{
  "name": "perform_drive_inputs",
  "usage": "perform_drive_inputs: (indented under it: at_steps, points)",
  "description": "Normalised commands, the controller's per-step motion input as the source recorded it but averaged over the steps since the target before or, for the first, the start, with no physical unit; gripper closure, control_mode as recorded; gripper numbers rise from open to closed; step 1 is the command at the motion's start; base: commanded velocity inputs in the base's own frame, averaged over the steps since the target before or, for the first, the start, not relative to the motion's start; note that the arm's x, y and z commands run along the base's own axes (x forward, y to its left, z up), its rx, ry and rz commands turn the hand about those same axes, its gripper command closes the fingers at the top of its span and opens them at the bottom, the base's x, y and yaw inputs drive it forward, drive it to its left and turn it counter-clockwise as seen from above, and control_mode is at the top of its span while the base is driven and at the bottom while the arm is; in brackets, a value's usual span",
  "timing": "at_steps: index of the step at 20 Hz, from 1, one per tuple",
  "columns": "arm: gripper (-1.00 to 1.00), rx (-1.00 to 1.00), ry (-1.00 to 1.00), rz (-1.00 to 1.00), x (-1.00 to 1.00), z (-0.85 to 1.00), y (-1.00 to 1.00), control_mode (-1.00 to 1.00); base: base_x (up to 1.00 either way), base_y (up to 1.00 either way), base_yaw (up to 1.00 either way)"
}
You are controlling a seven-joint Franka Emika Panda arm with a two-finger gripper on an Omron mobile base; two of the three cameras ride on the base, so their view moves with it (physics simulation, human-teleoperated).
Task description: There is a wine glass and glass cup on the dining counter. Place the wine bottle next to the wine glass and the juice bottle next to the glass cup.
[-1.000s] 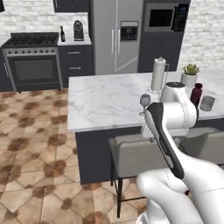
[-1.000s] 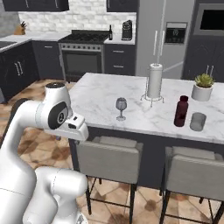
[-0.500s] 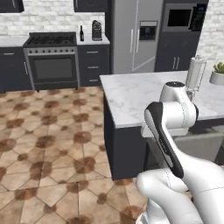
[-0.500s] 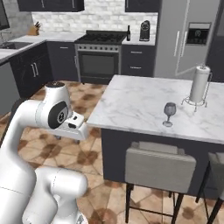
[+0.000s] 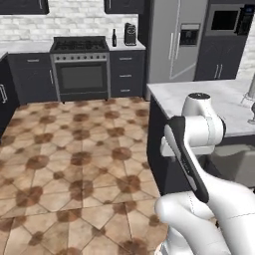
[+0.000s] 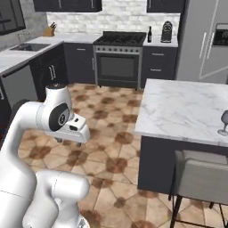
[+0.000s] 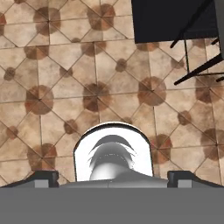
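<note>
The arm is folded up over its own base, out on the brown patterned tile floor (image 5: 74, 164), and the claw (image 7: 112, 177) hangs pointing down at those tiles with its two dark tips set far apart and nothing between them. In the right base view the claw (image 6: 71, 139) sits tucked under the white wrist, clear of any surface.

The dining counter (image 6: 187, 111), the long white marble surface on a dark base, stands off to the robot's right front; its near corner juts toward the floor. On it, near the right edge of the right base view, the wine glass (image 6: 224, 122) stands upright on its round foot, partly cut off by the frame. In the left base view a bit of the same surface (image 5: 219, 97) shows behind the arm's upper joint.

A grey-cushioned stool (image 6: 202, 178) is pushed in against the dark base, just below the glass.

Across the room, the black range (image 5: 81, 67) sits between dark cabinets. Just to its right, on the far worktop, stands a slim dark bottle (image 5: 114, 38) beside a black coffee machine (image 5: 130, 34). It looks like the wine bottle, though it is too small to be sure.
</note>
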Motion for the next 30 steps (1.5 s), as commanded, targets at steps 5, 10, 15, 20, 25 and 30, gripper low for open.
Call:
perform_drive_inputs:
  at_steps: [5,10,15,20,25,30]
  points:
    - [-1.0,0.0,0.0,0.0,0.0,0.0,0.0,1.0,0.4,0.85,-0.04]
    - [-1.0,0.0,0.0,0.0,0.0,0.0,0.0,1.0,0.49,0.79,-0.08]
    - [-1.0,0.0,0.0,0.0,0.0,0.0,0.0,1.0,0.83,0.44,-0.19]
    - [-1.0,0.0,0.0,0.0,0.0,0.0,0.0,1.0,0.94,0.27,-0.17]
    - [-1.0,0.0,0.0,0.0,0.0,0.0,0.0,1.0,0.94,0.24,-0.12]
    - [-1.0,0.0,0.0,0.0,0.0,0.0,0.0,1.0,0.94,0.23,-0.1]
